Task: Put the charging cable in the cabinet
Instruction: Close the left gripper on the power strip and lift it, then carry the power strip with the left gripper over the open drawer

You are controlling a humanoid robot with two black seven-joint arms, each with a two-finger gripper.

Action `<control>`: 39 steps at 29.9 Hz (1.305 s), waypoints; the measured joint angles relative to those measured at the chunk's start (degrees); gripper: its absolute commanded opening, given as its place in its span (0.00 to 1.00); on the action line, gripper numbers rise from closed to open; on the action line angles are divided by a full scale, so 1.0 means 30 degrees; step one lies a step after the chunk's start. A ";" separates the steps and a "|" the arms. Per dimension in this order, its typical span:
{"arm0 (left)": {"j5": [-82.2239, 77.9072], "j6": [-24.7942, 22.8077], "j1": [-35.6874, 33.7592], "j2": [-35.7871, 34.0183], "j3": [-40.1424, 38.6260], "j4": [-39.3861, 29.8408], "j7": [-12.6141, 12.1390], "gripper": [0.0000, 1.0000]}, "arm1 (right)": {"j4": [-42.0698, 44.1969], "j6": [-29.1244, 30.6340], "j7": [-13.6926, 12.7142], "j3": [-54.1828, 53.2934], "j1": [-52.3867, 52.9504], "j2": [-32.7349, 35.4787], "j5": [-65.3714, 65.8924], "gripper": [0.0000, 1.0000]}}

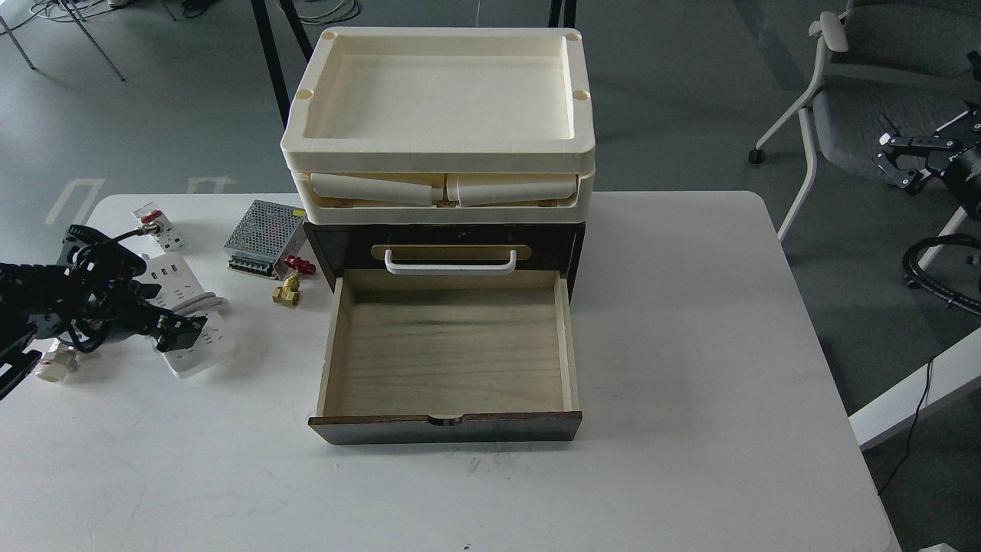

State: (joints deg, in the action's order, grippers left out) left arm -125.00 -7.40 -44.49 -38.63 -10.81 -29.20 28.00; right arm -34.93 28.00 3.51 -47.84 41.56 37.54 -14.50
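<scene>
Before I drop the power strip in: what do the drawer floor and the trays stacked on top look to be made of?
Drawer floor: looks like unfinished light wood or plywood, matte, with visible grain and a dark smudge. Trays: apparently moulded cream plastic, smooth with a slight sheen, rounded rims and corner dimples. Power strip: glossy white plastic.

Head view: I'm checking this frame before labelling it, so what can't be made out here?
- Left gripper: dark against the charging cable; whether it grips is unclear.
- Charging cable: the arm covers its middle, hiding the cord's coil.
- Right gripper: small, at the right edge, arm cut off.
- Cabinet: its upper compartment behind the white handle is in shadow.
</scene>
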 measured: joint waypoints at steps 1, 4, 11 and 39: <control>-0.0002 0.0010 -0.0003 0.0007 0.0124 0.0019 -0.0007 0.10 | 0.0044 0.0000 0.0000 -0.0001 -0.0010 0.0000 0.0000 1.00; -0.0001 0.0039 -0.0003 0.0008 0.0260 0.0044 -0.0012 0.00 | 0.0157 0.0000 0.0000 -0.0007 -0.0066 0.0000 -0.0001 1.00; 0.0484 0.0124 -0.0071 0.0071 0.0266 -0.0156 0.0001 0.00 | 0.0389 0.0000 0.0001 -0.0021 -0.0230 0.0000 -0.0002 1.00; 1.5566 -0.6869 -0.3455 -1.7864 -0.0012 -2.1609 -0.0003 0.00 | 0.1400 0.0000 0.0001 0.0073 -0.0052 0.0089 0.0015 1.00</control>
State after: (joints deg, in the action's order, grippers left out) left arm -78.30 -28.00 -54.85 -92.23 -10.85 -94.02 27.99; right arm -30.73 28.00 3.52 -47.62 41.40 37.80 -14.45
